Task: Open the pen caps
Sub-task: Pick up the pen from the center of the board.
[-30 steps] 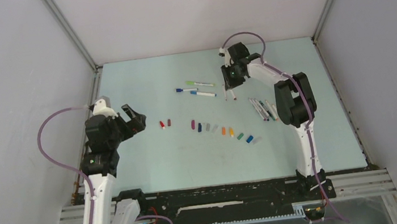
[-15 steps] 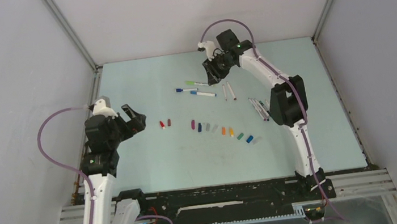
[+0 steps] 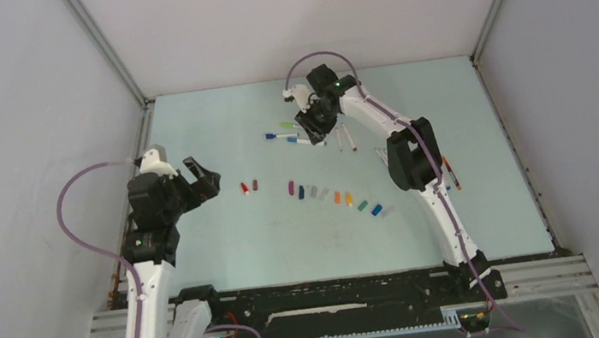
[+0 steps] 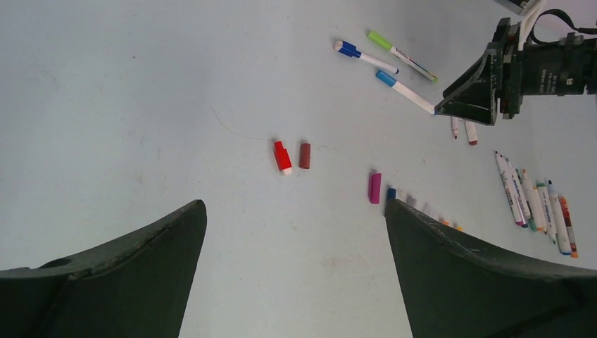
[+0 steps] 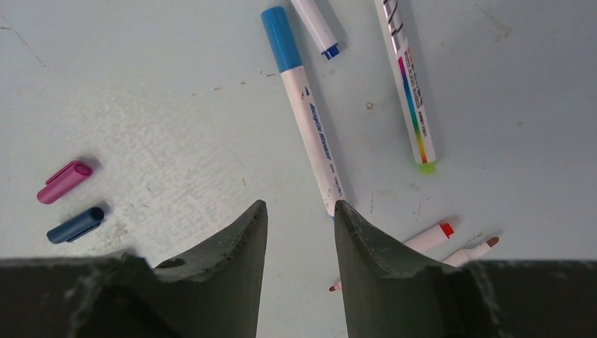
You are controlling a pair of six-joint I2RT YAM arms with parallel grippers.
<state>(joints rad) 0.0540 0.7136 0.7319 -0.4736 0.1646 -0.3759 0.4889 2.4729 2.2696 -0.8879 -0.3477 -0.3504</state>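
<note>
Three capped pens lie at the far middle: a light-blue-capped pen (image 5: pixel 303 113), a blue one (image 5: pixel 317 28) and a green one (image 5: pixel 408 84). My right gripper (image 5: pixel 299 208) hovers open just over the light-blue pen's white end, with nothing between its fingers. Two uncapped pens (image 3: pixel 345 137) lie beside it on the right. Loose pen caps (image 3: pixel 338 199) form a row mid-table, with a red cap (image 4: pixel 282 156) and a brown cap (image 4: pixel 305 155) further left. My left gripper (image 4: pixel 296 204) hangs wide open and empty above the table's left side.
Several more pens (image 4: pixel 535 204) lie bunched at the right, partly hidden by the right arm in the top view. A pink cap (image 5: pixel 63 182) and a dark blue cap (image 5: pixel 76 224) lie left of my right gripper. Grey walls (image 3: pixel 32 124) enclose the table.
My right arm swung left, from above the two uncapped pens to above the capped pens, and its jaws widened. The left arm has not moved.
</note>
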